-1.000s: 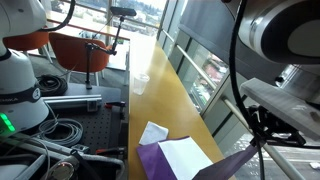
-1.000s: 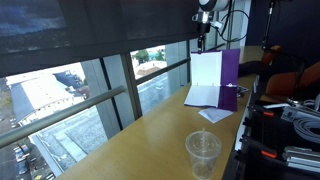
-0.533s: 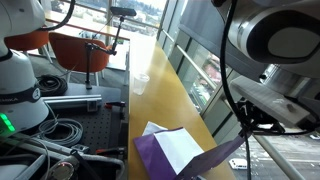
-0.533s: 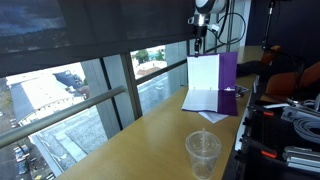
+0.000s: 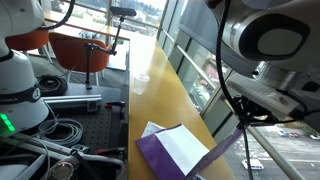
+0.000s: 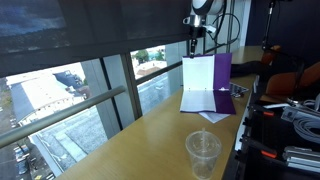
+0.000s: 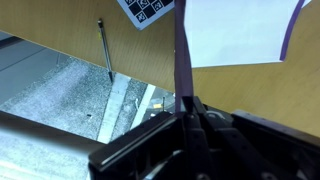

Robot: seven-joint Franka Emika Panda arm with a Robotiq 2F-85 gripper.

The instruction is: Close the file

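Observation:
The purple file (image 5: 153, 156) lies open on the wooden table (image 5: 165, 95), with white sheets (image 5: 185, 150) showing inside. My gripper (image 5: 243, 130) is shut on the edge of the file's raised cover (image 5: 225, 152) and holds it up at an angle. In an exterior view the cover (image 6: 222, 72) stands about upright, with a white sheet (image 6: 198, 75) against it and my gripper (image 6: 196, 50) at its top edge. In the wrist view the cover (image 7: 181, 55) runs edge-on into my closed fingers (image 7: 197, 118), and a white sheet (image 7: 240, 30) shows beyond it.
A clear plastic cup (image 6: 203, 153) stands at the near end of the table. A loose white paper (image 6: 215, 115) lies by the file and also shows in an exterior view (image 5: 150, 130). A window wall (image 6: 90, 90) runs along one side. The robot base (image 5: 20, 90) and cables (image 5: 60, 130) are on the other side.
My gripper has moved the cover along over the table, toward the cup's end. The cover now stands steeper and the inner sheets still show as much. The lower half has slid along the table.

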